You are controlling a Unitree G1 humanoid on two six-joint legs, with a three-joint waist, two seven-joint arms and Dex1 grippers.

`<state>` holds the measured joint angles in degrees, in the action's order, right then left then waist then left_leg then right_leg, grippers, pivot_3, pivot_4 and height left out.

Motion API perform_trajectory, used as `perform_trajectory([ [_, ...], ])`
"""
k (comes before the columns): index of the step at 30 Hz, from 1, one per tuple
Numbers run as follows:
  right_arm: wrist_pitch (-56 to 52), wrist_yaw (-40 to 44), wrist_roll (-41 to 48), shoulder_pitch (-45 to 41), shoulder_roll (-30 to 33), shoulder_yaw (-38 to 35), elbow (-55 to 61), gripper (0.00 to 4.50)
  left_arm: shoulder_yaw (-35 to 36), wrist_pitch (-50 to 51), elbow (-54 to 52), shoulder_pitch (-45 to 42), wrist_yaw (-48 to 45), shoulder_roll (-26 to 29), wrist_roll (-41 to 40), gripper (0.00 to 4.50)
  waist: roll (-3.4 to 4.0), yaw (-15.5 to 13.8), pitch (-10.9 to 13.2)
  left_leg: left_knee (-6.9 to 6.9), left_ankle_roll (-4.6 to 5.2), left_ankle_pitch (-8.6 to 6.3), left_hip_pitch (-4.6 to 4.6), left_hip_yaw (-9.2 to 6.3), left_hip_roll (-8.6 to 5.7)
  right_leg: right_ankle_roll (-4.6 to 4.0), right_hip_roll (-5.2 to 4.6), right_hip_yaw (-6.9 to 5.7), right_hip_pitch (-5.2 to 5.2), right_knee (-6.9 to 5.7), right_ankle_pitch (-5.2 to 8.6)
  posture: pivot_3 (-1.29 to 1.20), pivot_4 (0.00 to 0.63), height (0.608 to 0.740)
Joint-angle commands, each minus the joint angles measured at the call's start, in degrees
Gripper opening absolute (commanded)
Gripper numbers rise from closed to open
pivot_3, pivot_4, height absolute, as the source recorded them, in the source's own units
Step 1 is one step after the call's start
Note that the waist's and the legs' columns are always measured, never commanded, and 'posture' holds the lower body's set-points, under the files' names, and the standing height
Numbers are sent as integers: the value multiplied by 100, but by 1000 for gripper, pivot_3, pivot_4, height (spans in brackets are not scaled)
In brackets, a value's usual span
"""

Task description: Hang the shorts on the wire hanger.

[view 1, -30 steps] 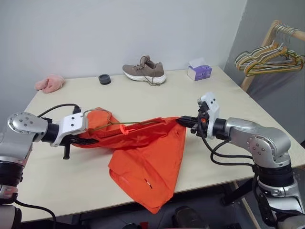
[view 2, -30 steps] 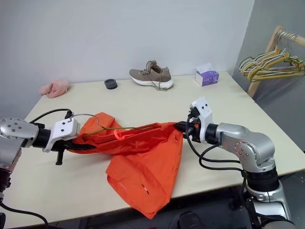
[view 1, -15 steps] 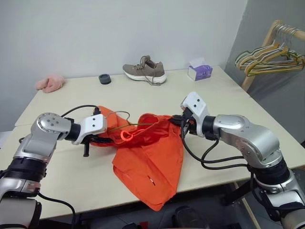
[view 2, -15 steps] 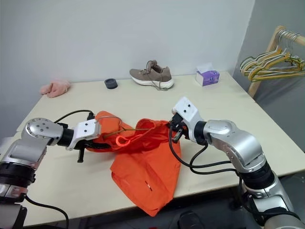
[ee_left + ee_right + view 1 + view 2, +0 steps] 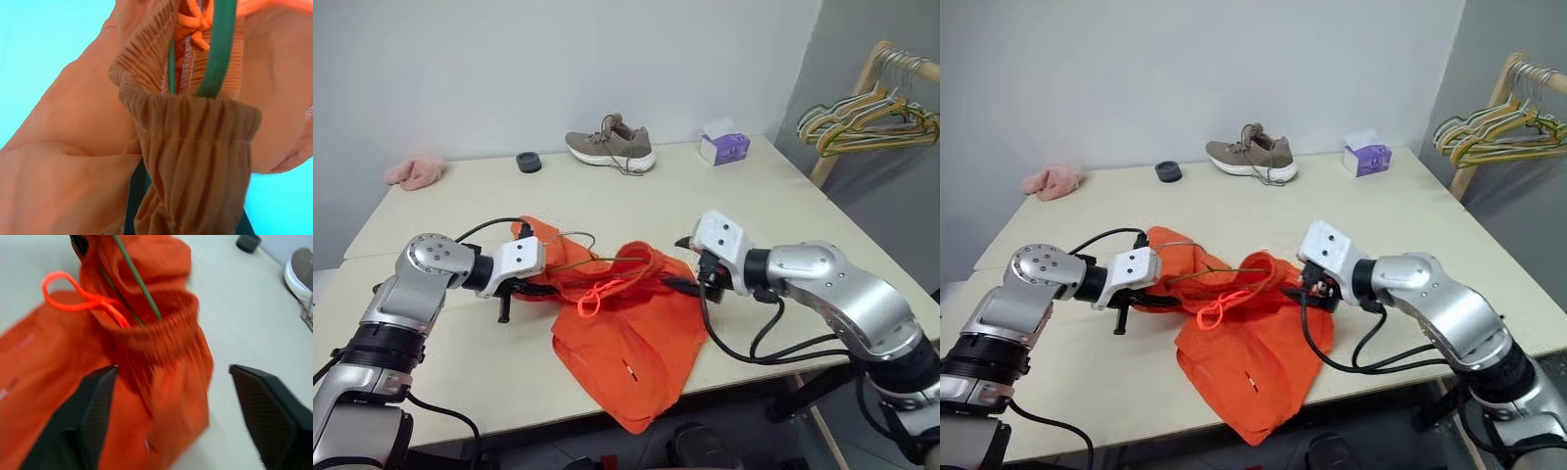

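You have the orange shorts bunched near the front edge of the beige table, one leg spilling over that edge. The waistband works as a pouch here: in the right wrist view the wire hanger runs down into the gathered elastic opening, and the orange drawstring loops out of the same opening onto the cloth.

Your left gripper is clamped tight at the left end of the shorts. Its wrist view shows waistband fabric pressed close over the wire, but you cannot tell whether the fingers pinch the wire, the cloth or both. The hanger's hook curls up just beside that gripper.

Your right gripper stands spread wide with nothing between its fingers. It sits at the right end of the shorts, with the waistband opening and the wire just ahead of the fingertips and apart from them.

Well behind the shorts you see a brown shoe, a small black round thing, a purple tissue box and a pink cloth. A rack with coloured hangers stands off the table's right side.
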<state>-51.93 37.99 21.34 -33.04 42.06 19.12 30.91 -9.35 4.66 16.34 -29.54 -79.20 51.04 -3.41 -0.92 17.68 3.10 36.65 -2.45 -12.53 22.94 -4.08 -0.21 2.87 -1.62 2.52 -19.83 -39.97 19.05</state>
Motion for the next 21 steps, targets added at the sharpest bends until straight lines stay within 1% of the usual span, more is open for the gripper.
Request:
perform_trajectory([
  [1,129,153,-158,26,191,-131,127,4456,12,12,-227,-14,31,-9,-17,0,0,1,0,0,0,0,-1,0,0,0,0,0,1,0,0,-334,0,740],
  [4,189,191,-278,35,203,-32,40,4456,-2,26,-266,13,22,-24,-20,0,0,31,0,1,0,0,-3,0,0,0,0,1,1,-1,0,-335,0,740],
  [7,382,313,-550,-84,94,301,-236,4456,-36,34,-279,-6,-20,-43,-5,0,0,51,0,1,0,0,-2,-1,1,0,0,0,1,-1,0,-335,0,740],
  [13,1138,834,-1244,-624,-269,1152,-1178,4456,-100,44,-298,-43,-81,-48,24,0,1,118,0,4,0,0,-3,0,-1,0,0,0,5,-1,0,-335,0,740],
  [16,1385,1048,-1467,-854,-485,1331,-1643,4456,-135,72,-364,-25,-103,-36,-1,0,1,139,0,4,0,0,-3,-1,-1,0,0,-1,5,-2,-1,-331,0,740],
  [19,1663,1304,-1679,-1005,-581,1438,-1977,3843,-126,115,-420,-5,-110,-29,-21,0,1,133,0,4,0,0,-3,-3,-2,-1,-1,-3,6,-2,-1,-324,0,740],
  [21,1766,1442,-1762,-1037,-615,1443,-2084,3152,-115,141,-443,5,-112,-29,-25,0,0,131,0,4,0,0,-3,-5,-3,-1,-3,-5,7,-2,-1,-322,0,740],
])
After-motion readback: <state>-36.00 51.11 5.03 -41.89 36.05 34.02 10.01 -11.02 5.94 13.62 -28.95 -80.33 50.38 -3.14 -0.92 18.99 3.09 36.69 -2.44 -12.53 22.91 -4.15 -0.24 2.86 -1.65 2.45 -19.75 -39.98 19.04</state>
